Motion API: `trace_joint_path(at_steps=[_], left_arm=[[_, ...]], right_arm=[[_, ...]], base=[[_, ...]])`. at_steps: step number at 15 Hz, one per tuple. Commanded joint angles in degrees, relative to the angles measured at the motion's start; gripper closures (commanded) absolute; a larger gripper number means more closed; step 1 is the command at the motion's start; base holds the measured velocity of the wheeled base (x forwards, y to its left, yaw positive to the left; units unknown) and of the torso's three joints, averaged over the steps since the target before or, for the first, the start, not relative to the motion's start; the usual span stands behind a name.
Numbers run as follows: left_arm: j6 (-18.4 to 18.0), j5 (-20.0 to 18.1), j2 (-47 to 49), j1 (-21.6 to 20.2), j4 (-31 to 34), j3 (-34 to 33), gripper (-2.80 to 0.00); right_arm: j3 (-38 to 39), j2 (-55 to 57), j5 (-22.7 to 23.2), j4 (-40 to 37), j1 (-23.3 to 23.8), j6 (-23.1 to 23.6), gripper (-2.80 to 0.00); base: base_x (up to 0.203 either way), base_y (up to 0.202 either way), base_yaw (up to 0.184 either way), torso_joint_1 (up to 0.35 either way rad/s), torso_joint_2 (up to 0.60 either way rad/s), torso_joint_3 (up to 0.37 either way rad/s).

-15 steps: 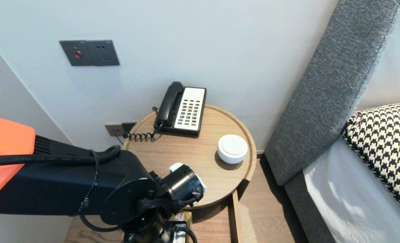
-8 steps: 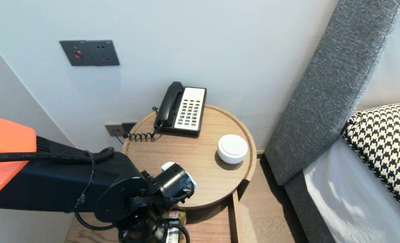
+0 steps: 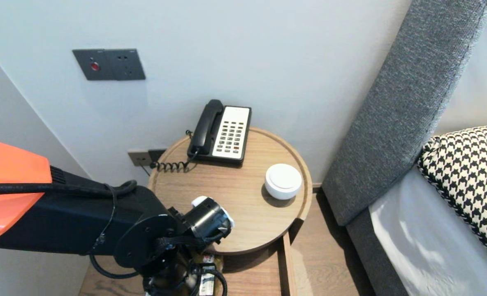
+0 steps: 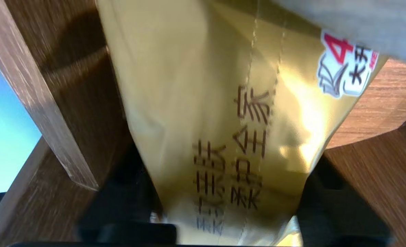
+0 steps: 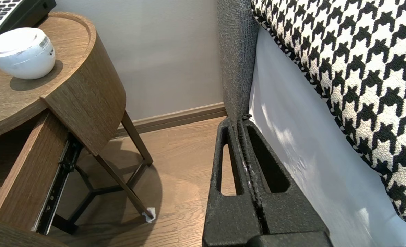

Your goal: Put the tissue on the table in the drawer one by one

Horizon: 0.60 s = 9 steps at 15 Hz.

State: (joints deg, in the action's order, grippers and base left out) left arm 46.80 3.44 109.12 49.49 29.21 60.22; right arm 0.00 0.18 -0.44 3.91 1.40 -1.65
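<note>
My left gripper (image 4: 225, 173) is down inside the open drawer (image 3: 285, 263) under the round wooden table (image 3: 243, 193). It is shut on a gold foil packet (image 4: 203, 85) with dark printed characters and a red-and-white label. Black fingers (image 4: 131, 185) press the packet's narrow end from both sides. In the head view the left arm hides most of the gripper (image 3: 194, 281), and only the packet's label (image 3: 207, 260) peeks out below the table edge. My right gripper (image 5: 242, 118) hangs parked beside the bed, shut and holding nothing.
A black-and-white desk phone (image 3: 221, 131) and a white round lidded dish (image 3: 283, 181) sit on the table. A grey headboard (image 3: 404, 107), the white bed side (image 5: 302, 137) and a houndstooth pillow (image 3: 469, 172) stand to the right. The drawer's wooden wall (image 4: 45, 113) is close to the packet.
The left arm's wrist has slid leftward and lower in the head view, away from the table's front edge, taking the packet with it. The right arm has not moved.
</note>
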Motion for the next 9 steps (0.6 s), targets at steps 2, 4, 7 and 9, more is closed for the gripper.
trace_joint_path(at_steps=[2, 4, 7, 9], left_arm=[[0.3, 0.9, -0.6, 0.0, 0.3, 0.4, -2.80], [0.3, 1.0, -2.4, 0.0, 0.3, 0.6, -2.80], [0.2, 1.0, -6.4, 1.1, 0.7, 1.0, -2.80], [0.1, 0.9, -9.6, 1.8, 0.7, 1.7, -2.80]], right_arm=[[1.5, 0.1, 0.0, 0.0, 0.0, 0.0, 0.00], [1.5, 0.1, 0.0, 0.0, 0.0, 0.0, 0.00], [1.5, 0.1, 0.0, 0.0, 0.0, 0.0, 0.00], [1.5, 0.1, 0.0, 0.0, 0.0, 0.0, 0.00]], base=[[0.000, 0.000, 0.000, 0.000, 0.00, 0.000], [0.000, 0.000, 0.000, 0.000, 0.00, 0.000], [0.000, 0.000, 0.000, 0.000, 0.00, 0.000], [0.000, 0.000, 0.000, 0.000, 0.00, 0.000]])
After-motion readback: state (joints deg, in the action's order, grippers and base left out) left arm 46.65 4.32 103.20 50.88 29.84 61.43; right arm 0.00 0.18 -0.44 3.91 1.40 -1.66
